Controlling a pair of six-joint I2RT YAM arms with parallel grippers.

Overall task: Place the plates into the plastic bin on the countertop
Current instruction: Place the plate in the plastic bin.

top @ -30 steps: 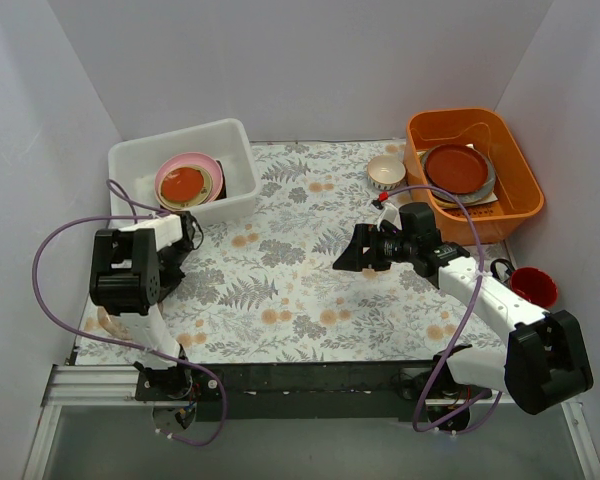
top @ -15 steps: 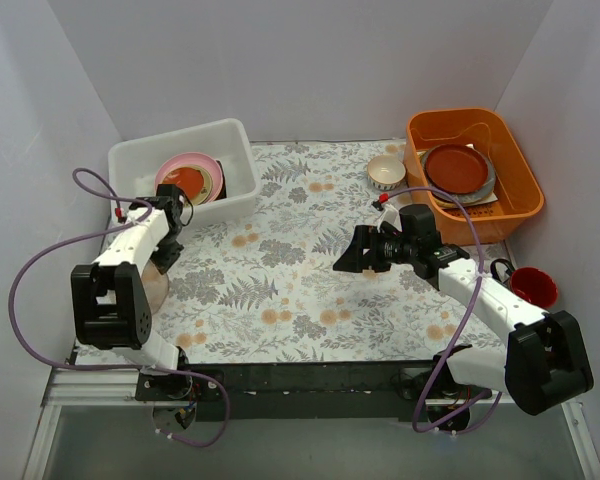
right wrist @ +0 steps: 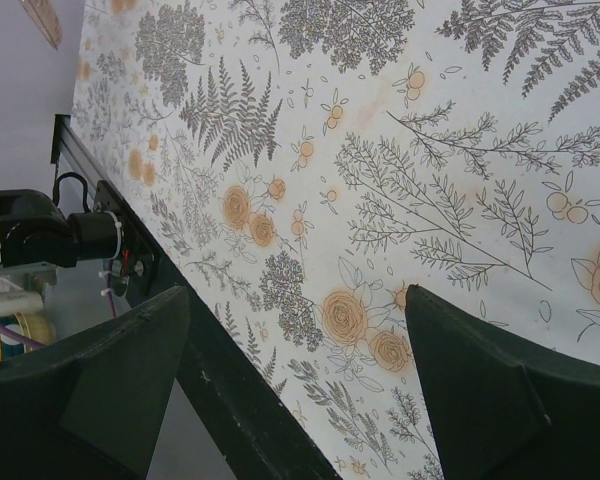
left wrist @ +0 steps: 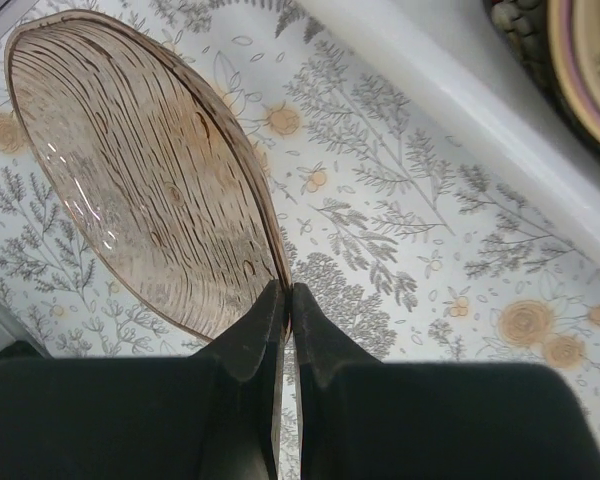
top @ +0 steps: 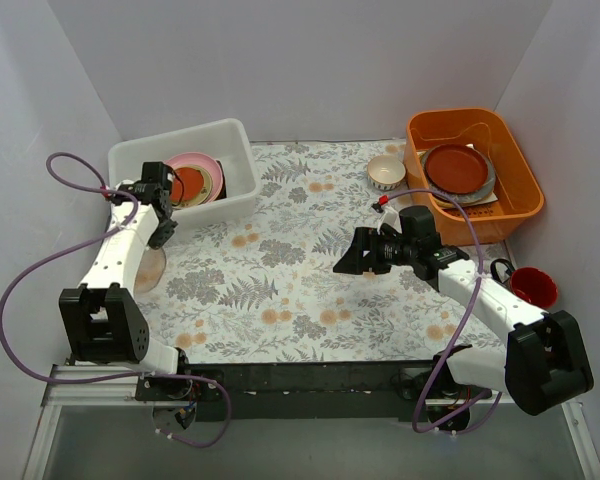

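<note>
We've got a see-through pinkish glass plate [left wrist: 140, 180] pinched by its rim in the left gripper [left wrist: 285, 300], with the jaws squeezed down to a sliver on the thin edge. The plate sticks out from the jaws edge-on and tilted, running back toward the near-left part of the tabletop [top: 310, 300]. From the overhead view we can't tell whether its low edge is clear of the cloth.

The plastic bin [top: 225, 208] sits in the far-left corner. The pink plate [top: 205, 160] and the red-orange saucer [top: 188, 183] are already stacked inside with a few others.

Here's what matters for the next bit. The bin's near wall is just beyond the jaws on the far side, and the wrist view shows that white wall right next to the fingers. The plate hangs on the wrong side of it, out over the tabletop and not over the bin. So we reckon the plate has to go up and over that lip, then flatten out onto the stack. A tilted plate catching the rim looks like the main risk.

The left arm is the only one in reach. The right gripper [right wrist: 298, 295] hovers mid-tabletop, well apart from the bin, with its jaws spread wide and nothing in them.
</note>
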